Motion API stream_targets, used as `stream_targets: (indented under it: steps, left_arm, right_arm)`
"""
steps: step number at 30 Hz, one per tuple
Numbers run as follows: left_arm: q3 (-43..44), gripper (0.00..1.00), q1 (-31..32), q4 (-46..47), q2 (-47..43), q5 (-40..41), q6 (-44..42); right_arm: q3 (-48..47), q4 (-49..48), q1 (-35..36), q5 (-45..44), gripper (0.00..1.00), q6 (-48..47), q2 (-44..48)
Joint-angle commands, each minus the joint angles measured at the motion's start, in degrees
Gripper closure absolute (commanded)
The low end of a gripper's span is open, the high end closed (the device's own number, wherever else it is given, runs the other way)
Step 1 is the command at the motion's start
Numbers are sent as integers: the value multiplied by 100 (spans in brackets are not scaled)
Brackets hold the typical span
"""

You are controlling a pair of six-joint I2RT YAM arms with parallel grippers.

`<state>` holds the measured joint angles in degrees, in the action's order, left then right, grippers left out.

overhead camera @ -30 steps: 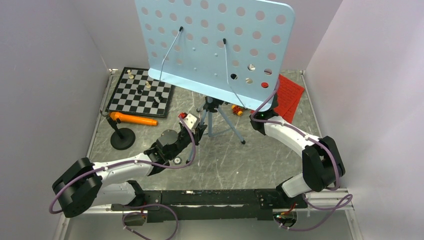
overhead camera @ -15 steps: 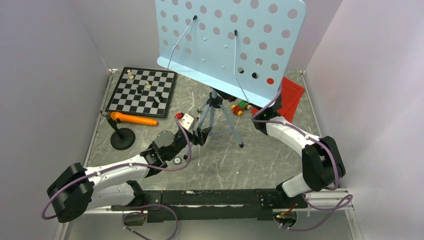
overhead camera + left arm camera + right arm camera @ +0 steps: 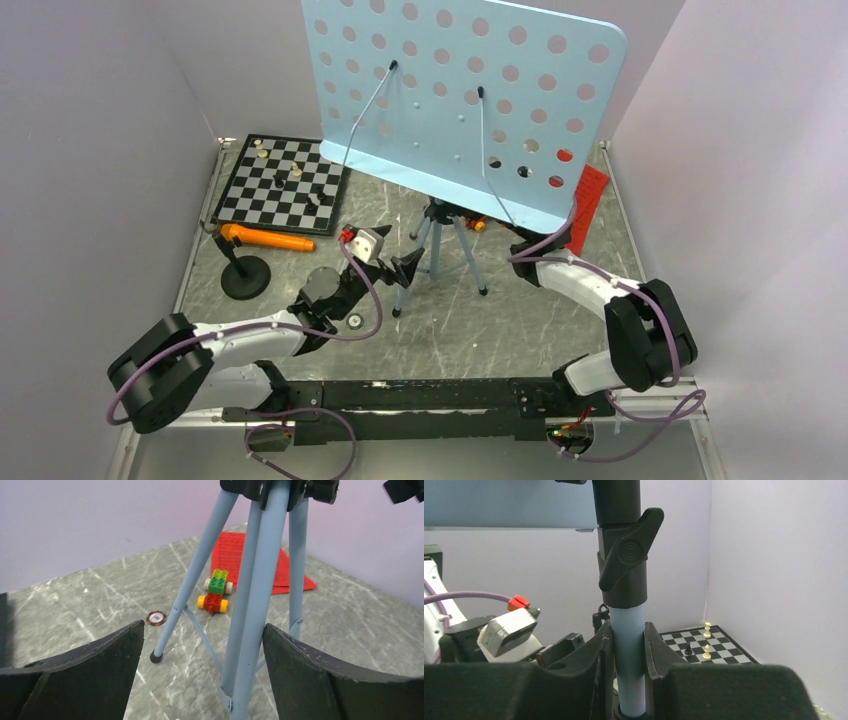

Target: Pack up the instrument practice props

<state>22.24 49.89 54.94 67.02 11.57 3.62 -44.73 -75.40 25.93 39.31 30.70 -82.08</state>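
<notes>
The tall light-blue music stand has its perforated desk (image 3: 470,100) high over the table and its tripod legs (image 3: 440,250) on the marble top. My right gripper (image 3: 628,640) is shut on the stand's pole (image 3: 629,625), just under the black clamp knob. My left gripper (image 3: 202,670) stands open at the tripod, with a blue leg (image 3: 250,630) between its fingers and close to the right one. The orange microphone (image 3: 268,240) lies tilted on its black round base (image 3: 245,277) at the left. Red sheet-music pages (image 3: 250,562) lie behind the tripod, partly hidden by the desk in the top view.
A chessboard (image 3: 285,182) with a few pieces lies at the back left. A small toy car (image 3: 215,592) and a poker chip (image 3: 156,618) sit on the table beyond the tripod legs. Purple walls close in on three sides.
My left gripper has opened wide at the tripod leg. The music stand, held by my right gripper, has shifted to the right, and its desk now covers more of the red pages.
</notes>
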Motion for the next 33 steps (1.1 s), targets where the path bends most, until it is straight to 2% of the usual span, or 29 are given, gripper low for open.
stream_targets:
  steps: [1, 5, 9, 17, 24, 33]
  left_arm:
    - [-207, 7, -125, 1672, 358, -646, -49]
    - [-215, 1, -177, 2438, 788, -1096, 19]
    - [-89, 1, -180, 2959, 1182, -1495, 135]
    - [502, 1, -188, 2808, 1624, -2055, -14]
    - [865, 1, -195, 2762, 1963, -2573, 201]
    - [1324, 1, -187, 3397, 2895, -2937, 684]
  right_arm:
    - [630, 456, -88, 263, 100, 628, -19]
    - [852, 492, -93, 236, 100, 597, 138]
    - [1056, 667, -90, 172, 100, 481, 400]
    - [1341, 895, -91, 184, 100, 424, 745]
    - [1682, 1296, -97, 39, 100, 158, 1209]
    - [1935, 1493, -97, -29, 100, 200, 1637]
